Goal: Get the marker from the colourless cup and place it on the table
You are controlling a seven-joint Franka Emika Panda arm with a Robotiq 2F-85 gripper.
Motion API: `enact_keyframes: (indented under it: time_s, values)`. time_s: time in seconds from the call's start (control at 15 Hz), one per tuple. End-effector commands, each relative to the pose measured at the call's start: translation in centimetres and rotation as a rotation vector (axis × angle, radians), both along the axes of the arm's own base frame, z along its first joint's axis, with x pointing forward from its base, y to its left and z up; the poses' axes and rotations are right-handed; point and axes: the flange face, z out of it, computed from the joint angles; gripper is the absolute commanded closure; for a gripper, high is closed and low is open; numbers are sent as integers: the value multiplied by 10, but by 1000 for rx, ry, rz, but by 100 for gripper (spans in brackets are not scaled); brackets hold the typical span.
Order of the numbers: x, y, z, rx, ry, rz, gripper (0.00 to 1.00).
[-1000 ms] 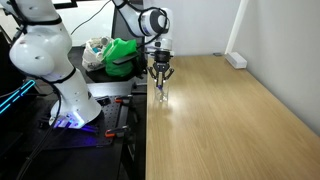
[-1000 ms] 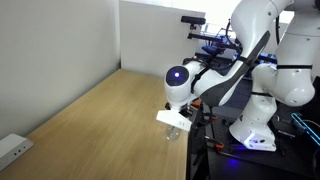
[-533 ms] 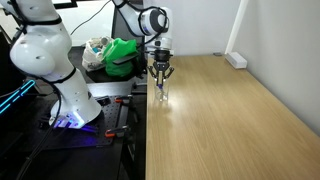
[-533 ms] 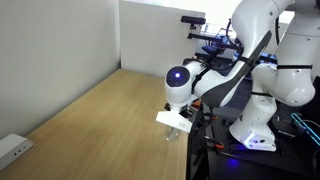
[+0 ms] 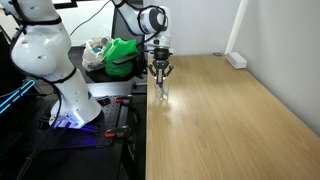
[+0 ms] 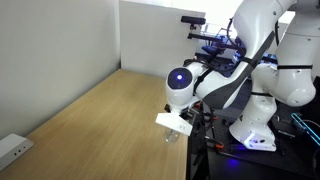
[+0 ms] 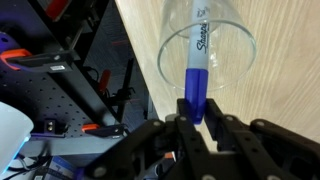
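In the wrist view my gripper (image 7: pixel 192 115) is shut on the lower end of the blue marker (image 7: pixel 197 70). The marker stands inside the colourless cup (image 7: pixel 240 45), with its paler labelled end deep in the cup. The cup stands on the light-brown table (image 7: pixel 285 70) right at its dark edge. In both exterior views the gripper (image 5: pixel 161 78) (image 6: pixel 176 120) points down at a slant over the cup (image 5: pixel 162 96) (image 6: pixel 174 134) near the table's edge (image 5: pixel 146 110). The marker can just be made out in the first of them.
A black bench beside the table holds a green bag (image 5: pixel 122 55) and clutter. My own white robot arm (image 5: pixel 45 50) stands by the bench. A white power strip (image 5: pixel 236 60) lies at the table's far side by the wall. The wood tabletop (image 6: pixel 100 120) stretches away from the cup.
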Motion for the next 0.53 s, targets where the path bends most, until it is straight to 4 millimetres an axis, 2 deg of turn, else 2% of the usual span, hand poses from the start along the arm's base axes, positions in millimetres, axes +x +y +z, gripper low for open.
enact_keyframes:
  time_s: [0.0,0.47]
  values:
    - [5,-3,22,-37,-14,-30,94]
    - [9,-2,48,-84,-24,-43,94]
